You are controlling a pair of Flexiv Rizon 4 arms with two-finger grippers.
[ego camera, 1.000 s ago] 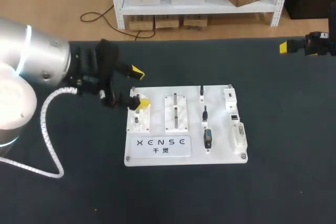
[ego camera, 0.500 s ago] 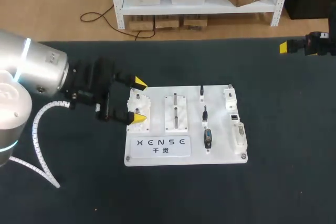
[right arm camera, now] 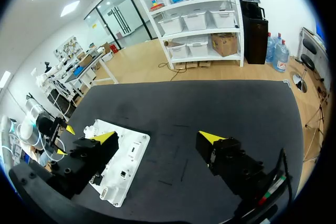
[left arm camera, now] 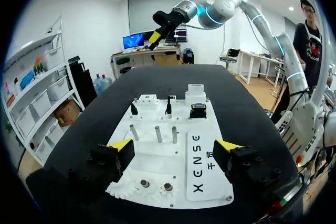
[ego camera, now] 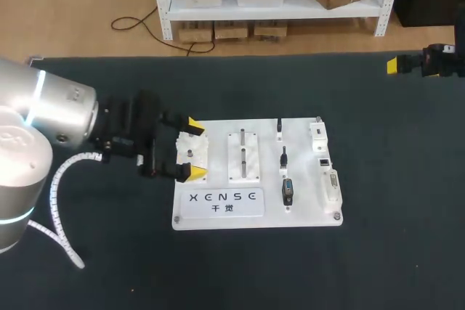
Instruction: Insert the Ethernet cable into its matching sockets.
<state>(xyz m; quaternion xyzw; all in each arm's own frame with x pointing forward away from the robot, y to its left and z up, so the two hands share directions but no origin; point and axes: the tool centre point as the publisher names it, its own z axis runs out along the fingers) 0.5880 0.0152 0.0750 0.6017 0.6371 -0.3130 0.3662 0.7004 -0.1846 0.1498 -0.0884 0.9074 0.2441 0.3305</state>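
The white practice board (ego camera: 218,205) lies mid-table. It carries three small black plugs (ego camera: 284,156) in a row, and white socket blocks (ego camera: 320,136) line its right edge. I cannot tell which plug is the Ethernet one. My left gripper (ego camera: 192,149) hovers open over the board's left end, its yellow tips straddling two short pegs (left arm camera: 155,184). In the left wrist view the gripper (left arm camera: 174,148) holds nothing, and the plugs (left arm camera: 168,107) stand ahead of it. My right gripper (ego camera: 396,64) hangs at the far right, away from the board. It (right arm camera: 157,137) is open and empty.
Upright metal pins (ego camera: 243,154) stand in the board's middle block. Dark table cloth (ego camera: 378,237) surrounds the board on all sides. The left arm's white cable hose (ego camera: 62,201) loops over the table at the left.
My left gripper has slid toward the table's front along the board's left end, still open. The right arm has not moved.
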